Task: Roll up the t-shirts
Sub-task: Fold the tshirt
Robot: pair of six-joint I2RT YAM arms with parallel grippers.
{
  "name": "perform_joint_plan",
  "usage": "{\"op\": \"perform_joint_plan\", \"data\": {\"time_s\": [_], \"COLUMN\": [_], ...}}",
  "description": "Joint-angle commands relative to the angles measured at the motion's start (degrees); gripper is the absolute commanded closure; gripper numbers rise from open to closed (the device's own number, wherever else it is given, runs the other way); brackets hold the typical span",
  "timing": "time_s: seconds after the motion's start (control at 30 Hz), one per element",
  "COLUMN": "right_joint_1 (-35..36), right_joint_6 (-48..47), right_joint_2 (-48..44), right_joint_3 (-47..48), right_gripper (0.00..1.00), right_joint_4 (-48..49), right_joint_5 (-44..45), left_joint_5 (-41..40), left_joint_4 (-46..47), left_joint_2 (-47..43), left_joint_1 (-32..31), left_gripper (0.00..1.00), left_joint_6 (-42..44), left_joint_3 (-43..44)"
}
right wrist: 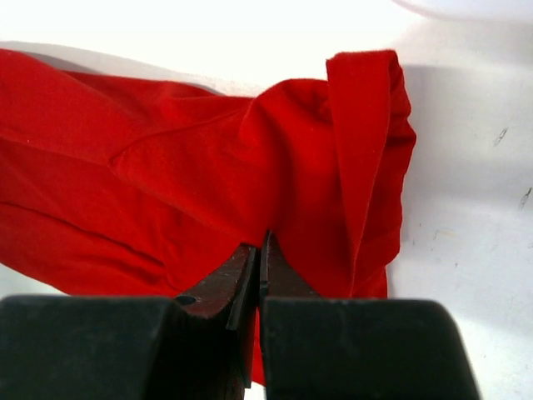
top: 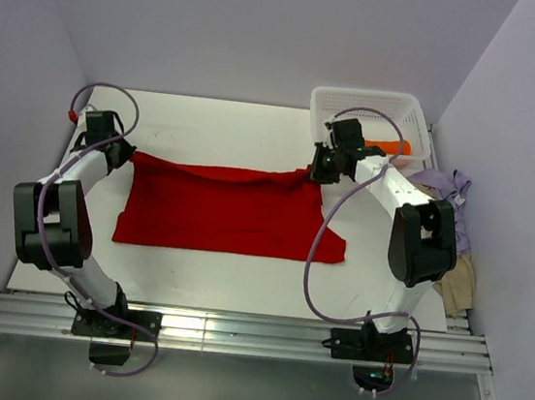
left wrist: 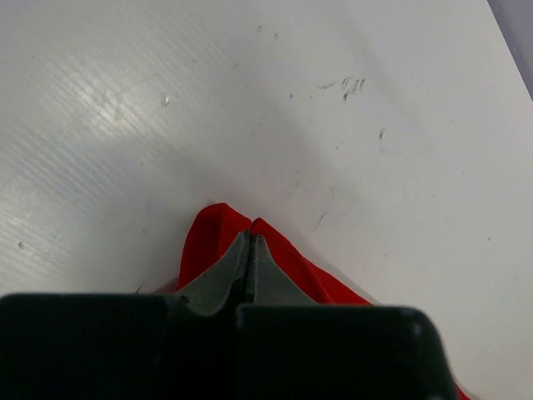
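A bright red t-shirt (top: pixel 227 210) lies spread across the white table, its far edge lifted and stretched between both arms. My left gripper (top: pixel 129 154) is shut on its far left corner; in the left wrist view red cloth (left wrist: pixel 212 237) peeks out around the closed tips of that gripper (left wrist: pixel 252 239). My right gripper (top: pixel 322 173) is shut on the far right corner, and the right wrist view shows bunched red fabric (right wrist: pixel 250 167) pinched at the tips of this gripper (right wrist: pixel 261 242). An orange t-shirt (top: pixel 389 146) lies in the basket. Lavender (top: pixel 444 190) and beige (top: pixel 458 282) shirts lie at the right edge.
A white mesh basket (top: pixel 367 107) stands at the back right, just behind the right gripper. Grey walls close in the table on the left, back and right. A metal rail (top: pixel 232 332) runs along the near edge by the arm bases.
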Motion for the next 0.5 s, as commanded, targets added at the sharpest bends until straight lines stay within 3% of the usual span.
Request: {"op": "perform_joint_plan", "data": {"time_s": [0.0,0.47], "right_joint_1": [-0.43,-0.52], "right_joint_6": [0.35,1.14], "right_joint_2": [-4.23,-9.15], "right_joint_3": [-2.01,-7.28], "right_gripper": [1.0,1.0], "right_joint_4": [2.26,3.49], "right_joint_5": [-0.57,-0.66], "left_joint_5": [0.23,-0.92], "left_joint_4": [2.37,1.41], "left_joint_2": [-3.85,-9.31], "left_joint_1": [0.0,-0.09], "left_gripper": [1.0,1.0], "left_joint_6": [-0.1,-0.8], "left_joint_3": [-1.7,-5.84]}}
